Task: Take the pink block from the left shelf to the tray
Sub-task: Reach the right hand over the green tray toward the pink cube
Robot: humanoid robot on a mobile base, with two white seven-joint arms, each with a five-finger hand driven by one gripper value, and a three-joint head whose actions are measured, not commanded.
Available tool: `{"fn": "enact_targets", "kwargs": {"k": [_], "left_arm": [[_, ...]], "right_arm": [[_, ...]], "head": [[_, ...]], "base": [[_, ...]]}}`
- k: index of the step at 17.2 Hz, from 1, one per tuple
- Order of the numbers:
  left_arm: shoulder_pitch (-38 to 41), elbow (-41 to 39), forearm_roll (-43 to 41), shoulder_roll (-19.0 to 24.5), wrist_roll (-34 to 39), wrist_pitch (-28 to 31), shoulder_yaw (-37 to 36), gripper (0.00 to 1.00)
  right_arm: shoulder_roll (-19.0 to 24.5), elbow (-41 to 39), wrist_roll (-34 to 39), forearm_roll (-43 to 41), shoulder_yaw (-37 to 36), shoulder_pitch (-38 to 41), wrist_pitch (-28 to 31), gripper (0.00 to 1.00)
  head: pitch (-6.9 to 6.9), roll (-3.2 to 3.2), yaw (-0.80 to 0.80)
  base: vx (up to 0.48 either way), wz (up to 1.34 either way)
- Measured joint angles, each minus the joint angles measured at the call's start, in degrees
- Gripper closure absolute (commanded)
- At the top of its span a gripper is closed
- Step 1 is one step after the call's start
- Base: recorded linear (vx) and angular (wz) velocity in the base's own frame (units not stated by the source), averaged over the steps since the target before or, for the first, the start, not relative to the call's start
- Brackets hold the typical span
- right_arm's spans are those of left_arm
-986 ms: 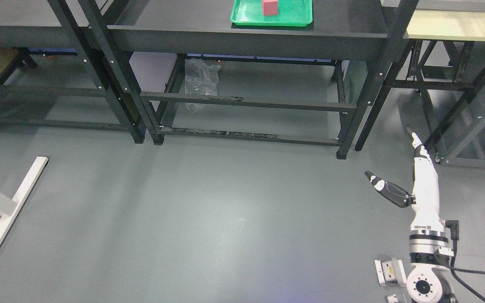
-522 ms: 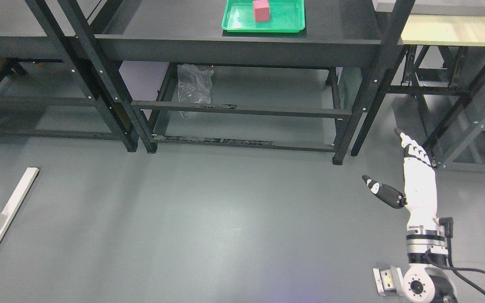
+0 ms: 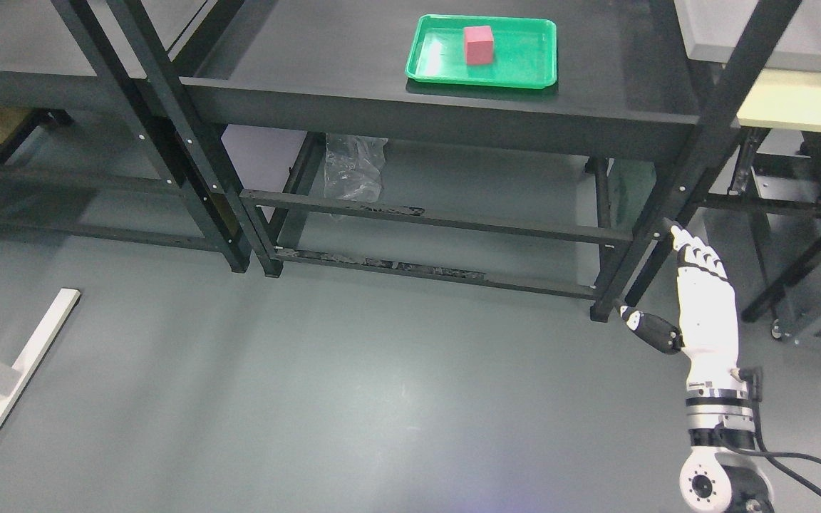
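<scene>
Camera is shifting, not things; block (image 3: 478, 45) is sitting in tray (image 3: 524, 71) at 12 o'clock; right hand (image 3: 699, 306), fingers spread wide and empty, should be staying low and clear.

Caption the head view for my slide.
Pink block sits in green tray on dark shelf; right hand hangs open below.

Tray (image 3: 521, 78): green plastic, glossy w/ glare spots. Pink block (image 3: 478, 45): matt, smooth. Shelf (image 3: 325, 50): black metal frame, matt dark top. Right hand (image 3: 703, 306): smooth white plastic shell, black thumb. Floor (image 3: 353, 385): grey, smooth, slight sheen. Crinkled clear plastic bag (image 3: 355, 165) underneath.
</scene>
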Motion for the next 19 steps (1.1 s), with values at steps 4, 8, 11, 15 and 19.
{"fn": "enact_targets", "kwargs": {"k": [4,8,11,15,19], "left_arm": [[0.0,0.0,0.0,0.0,0.0,0.0,0.0,0.0],[0.0,0.0,0.0,0.0,0.0,0.0,0.0,0.0],[0.0,0.0,0.0,0.0,0.0,0.0,0.0,0.0],[0.0,0.0,0.0,0.0,0.0,0.0,0.0,0.0],[0.0,0.0,0.0,0.0,0.0,0.0,0.0,0.0]], "right_arm": [[0.0,0.0,0.0,0.33,0.02,-0.08,0.11,0.0],[0.0,0.06,0.0,0.46,0.03,-0.13,0.13,0.0],[0.0,0.11,0.0,0.51,0.04,-0.16,0.14,0.0],[0.0,0.19,0.0,0.55,0.04,-0.19,0.14,0.0],[0.0,0.26,0.0,0.57,0.05,-0.18,0.15,0.0]], "head": [[0.0,0.0,0.0],[0.0,0.0,0.0],[0.0,0.0,0.0],[0.0,0.0,0.0],[0.0,0.0,0.0]], "base": [[0.297,0.26],[0.313,0.27],[0.331,0.22],[0.338,0.14],[0.337,0.11]]}}
